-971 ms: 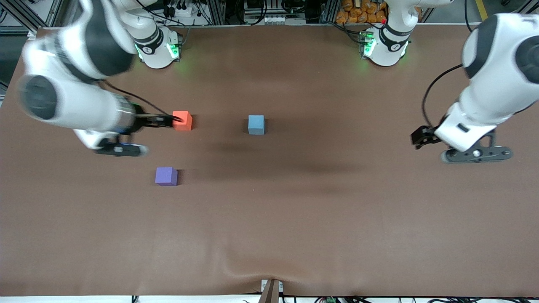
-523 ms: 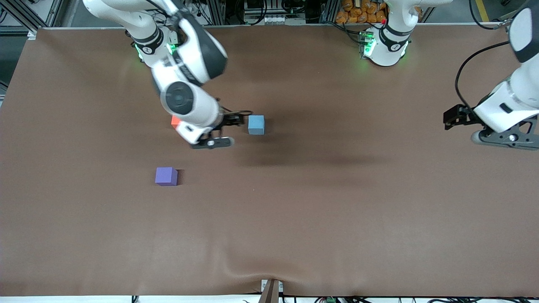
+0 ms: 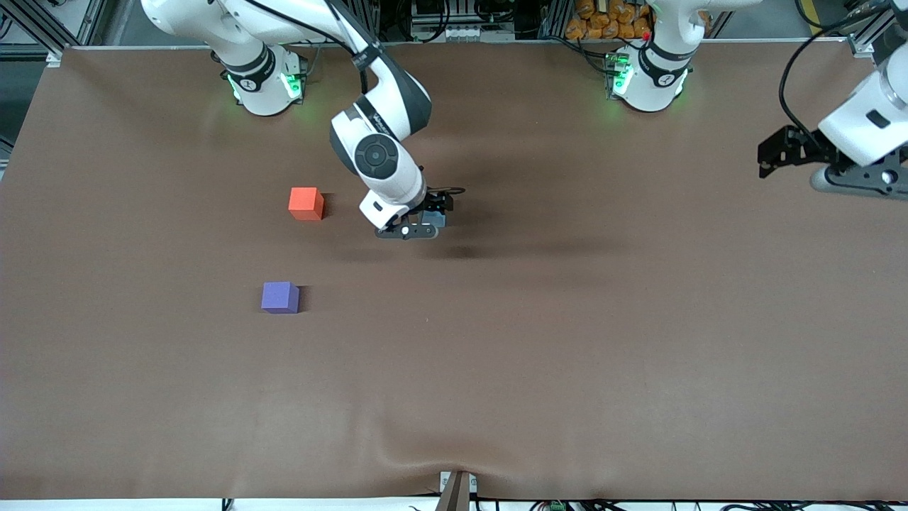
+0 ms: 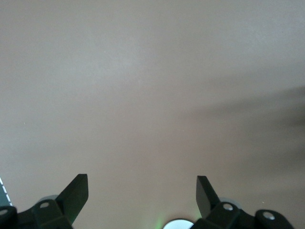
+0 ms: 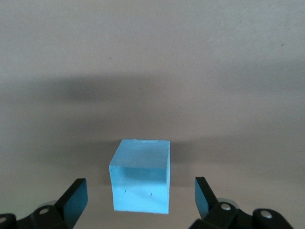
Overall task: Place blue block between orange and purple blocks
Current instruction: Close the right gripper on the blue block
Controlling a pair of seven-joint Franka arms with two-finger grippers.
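Blue block sits on the brown table between the wide-open fingers of the right gripper, untouched and not gripped. Orange block lies beside it toward the right arm's end, with the purple block nearer the front camera. Left gripper waits spread open and empty over the table's left-arm end.

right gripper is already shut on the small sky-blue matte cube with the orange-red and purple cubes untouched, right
Not quite. The right wrist view shows the right gripper open, its fingers apart beside the small sky-blue matte cube. The orange-red cube and violet-purple cube are untouched.
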